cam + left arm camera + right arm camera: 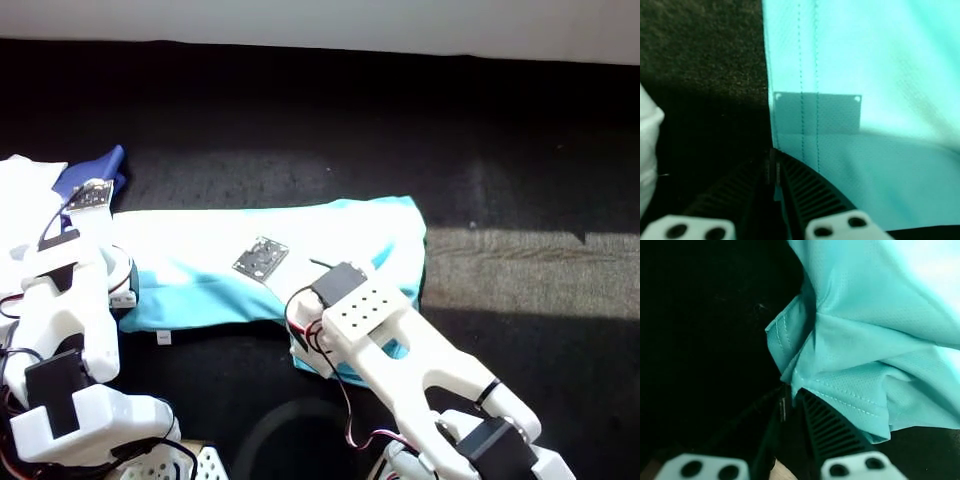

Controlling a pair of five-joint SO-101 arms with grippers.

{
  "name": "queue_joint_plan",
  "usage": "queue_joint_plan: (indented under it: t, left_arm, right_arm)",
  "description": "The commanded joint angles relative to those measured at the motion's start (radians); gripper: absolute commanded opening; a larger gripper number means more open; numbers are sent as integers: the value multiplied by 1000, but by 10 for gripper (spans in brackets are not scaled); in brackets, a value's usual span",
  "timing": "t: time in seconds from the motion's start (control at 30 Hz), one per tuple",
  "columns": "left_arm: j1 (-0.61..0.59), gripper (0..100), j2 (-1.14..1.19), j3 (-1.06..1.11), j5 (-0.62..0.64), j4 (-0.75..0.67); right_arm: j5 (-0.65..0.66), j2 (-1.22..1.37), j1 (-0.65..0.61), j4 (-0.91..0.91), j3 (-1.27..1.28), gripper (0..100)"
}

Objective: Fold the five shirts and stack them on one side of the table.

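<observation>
A turquoise shirt (300,235) lies spread across the middle of the dark table (500,150). My left gripper (775,172) is shut on the shirt's stitched hem (790,75), right at the cloth's edge; in the high view this gripper (127,298) stands at the shirt's left end. My right gripper (790,402) is shut on a bunched, folded corner of the same shirt (865,340). Seen from above, the right arm (400,340) comes in from the front, and that corner (305,355) is drawn up under it.
A white garment (22,195) and a dark blue one (100,165) lie at the far left, behind the left arm (70,320). A small label (163,338) hangs at the shirt's front edge. Bare table stretches to the right and back.
</observation>
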Motion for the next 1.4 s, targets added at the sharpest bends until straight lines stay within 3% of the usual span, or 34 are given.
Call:
queue_joint_plan:
  t: [0.0, 0.1, 0.2, 0.3, 0.37, 0.47, 0.57, 0.73, 1.03, 1.23, 1.37]
  left_arm:
    - [-10, 9, -5, 1, -3, -29]
    - [-10, 9, -5, 1, -3, -29]
    - [-10, 9, -5, 1, -3, -29]
    - [-10, 9, -5, 1, -3, -29]
    - [-10, 9, -5, 1, -3, -29]
    - [-10, 9, -5, 1, -3, -29]
    - [-10, 9, -5, 1, -3, -29]
    - [-10, 9, -5, 1, -3, -29]
    - [-10, 9, -5, 1, -3, -29]
    - [-45, 9, -5, 1, -5, -25]
    - [-42, 9, -5, 1, -3, -25]
  right_arm:
    - [-3, -50, -12, -2, -1, 159]
    - [-3, -51, -15, 48, -68, 228]
    - [-3, -50, -4, 154, -226, 228]
    - [-3, -41, 84, 214, -371, 227]
    - [-3, -33, 180, 189, -358, 180]
    - [-3, 8, 305, 77, -237, 1]
    - [-3, 67, 366, -48, -127, 7]
    - [-3, 133, 352, -147, -54, 7]
    - [-2, 151, 318, -137, -47, 7]
    - [118, 85, 268, 13, 35, 7]
    - [166, -90, 271, 67, 45, 7]
